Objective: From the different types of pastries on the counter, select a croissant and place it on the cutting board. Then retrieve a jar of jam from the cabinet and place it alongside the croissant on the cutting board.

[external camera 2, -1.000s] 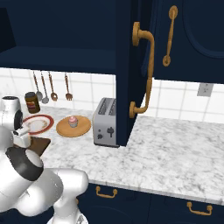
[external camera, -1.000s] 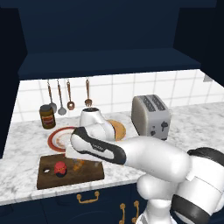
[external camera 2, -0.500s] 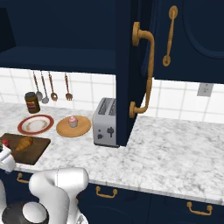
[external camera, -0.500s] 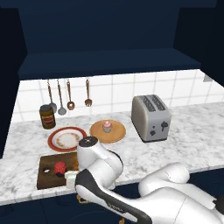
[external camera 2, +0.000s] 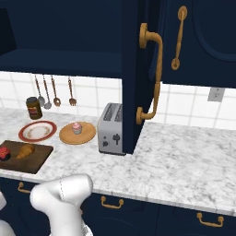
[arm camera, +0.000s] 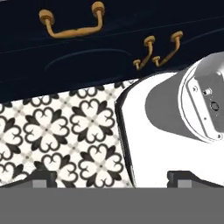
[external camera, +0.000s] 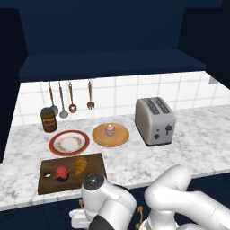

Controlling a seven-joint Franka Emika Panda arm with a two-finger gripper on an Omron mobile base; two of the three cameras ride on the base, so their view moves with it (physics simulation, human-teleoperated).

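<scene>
**Counter stock, with arm folded low**

Board [external camera: 49,182]: dark wood, at the counter's [external camera: 197,139] front left edge. On it, the croissant [external camera: 81,165] and the jam jar [external camera: 62,173], side by side, the jar to the left and just apart from the pastry.

Red-rimmed plate [external camera: 69,143]: behind the board, bare but for its printed pattern.

Wooden plate [external camera: 110,135]: right of the red one, carrying the cupcake [external camera: 110,130] (pink frosting).

Brown jar [external camera: 48,119]: against the tiled wall, beneath the hanging utensils [external camera: 71,98].

Toaster [external camera: 155,120]: right of the plates, well apart from the board.

Cabinet [external camera 2: 69,32]: dark shelf recess above the counter; its door [external camera 2: 138,73] stands out in the right base view, covering part of the toaster.

Gripper [arm camera: 111,177]: jaws spread wide, holding nothing, fingertips [arm camera: 43,177] low over a patterned floor [arm camera: 57,135] in front of the drawers [arm camera: 70,52] with brass handles.

Arm [external camera: 112,202]: bent down before the counter front, below the board.
</scene>
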